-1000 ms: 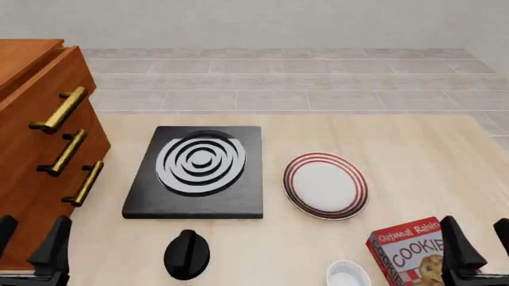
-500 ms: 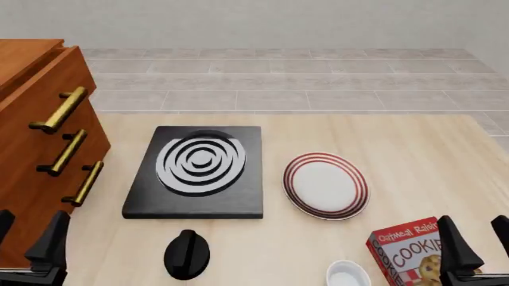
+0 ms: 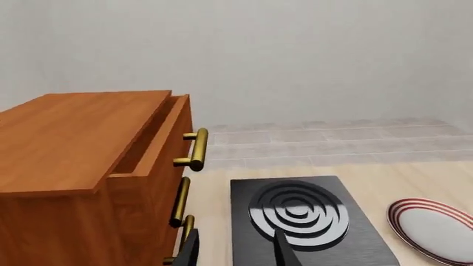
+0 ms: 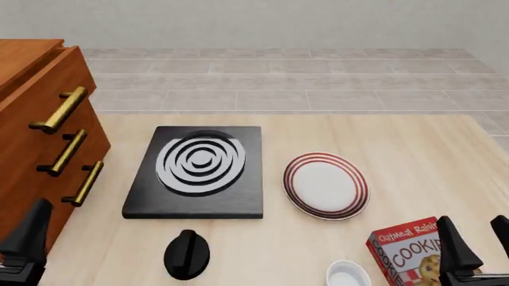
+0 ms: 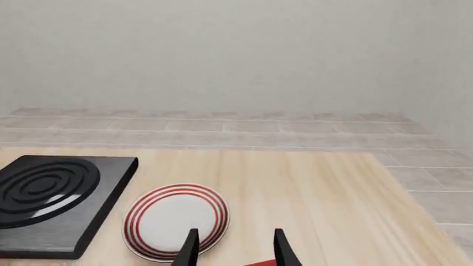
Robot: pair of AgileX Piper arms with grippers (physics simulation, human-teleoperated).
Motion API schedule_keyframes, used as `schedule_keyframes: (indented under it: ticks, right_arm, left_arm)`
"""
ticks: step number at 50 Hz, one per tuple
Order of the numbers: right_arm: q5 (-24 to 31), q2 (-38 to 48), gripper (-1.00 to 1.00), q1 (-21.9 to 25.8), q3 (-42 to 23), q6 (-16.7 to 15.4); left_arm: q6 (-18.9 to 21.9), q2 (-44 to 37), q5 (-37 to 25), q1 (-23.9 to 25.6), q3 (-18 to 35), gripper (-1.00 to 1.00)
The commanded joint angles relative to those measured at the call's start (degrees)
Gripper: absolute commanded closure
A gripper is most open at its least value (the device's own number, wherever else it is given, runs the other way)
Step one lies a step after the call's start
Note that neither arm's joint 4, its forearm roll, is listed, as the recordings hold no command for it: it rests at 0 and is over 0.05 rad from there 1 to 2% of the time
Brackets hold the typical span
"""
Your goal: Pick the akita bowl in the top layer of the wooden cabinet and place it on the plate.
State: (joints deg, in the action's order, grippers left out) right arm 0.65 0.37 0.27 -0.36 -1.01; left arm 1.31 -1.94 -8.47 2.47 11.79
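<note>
Standing slightly ajar, the top layer (image 3: 159, 138) of the wooden cabinet (image 4: 36, 149) hides the akita bowl; the plate (image 4: 325, 185) lies on the counter (image 4: 413, 161). The left pincer (image 3: 235, 250) and right pincer (image 5: 234, 247) are both spread, empty.

The akita bowl is out of sight inside the barely open top layer (image 3: 152, 145); the wooden cabinet (image 4: 32, 137) is cropped at the left edge of the front view.

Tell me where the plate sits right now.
In the front view the plate lies on the table right of centre, just right of the black stove and beyond the cookie box; nothing rests on it.
</note>
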Motion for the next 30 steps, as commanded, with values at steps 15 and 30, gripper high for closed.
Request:
schedule_keyframes:
  ticks: [15, 30]
  right_arm:
    - [0.39, -0.19, -1.00, 0.38, 0.00, -0.40]
    - [0.56, -0.32, -1.00, 0.34, -0.09, -0.51]
  left_arm:
    - [0.34, -6.91, -4.30, 3.51, 13.07, -1.00]
    - [2.07, -13.74, -6.87, 3.16, 21.74, -1.00]
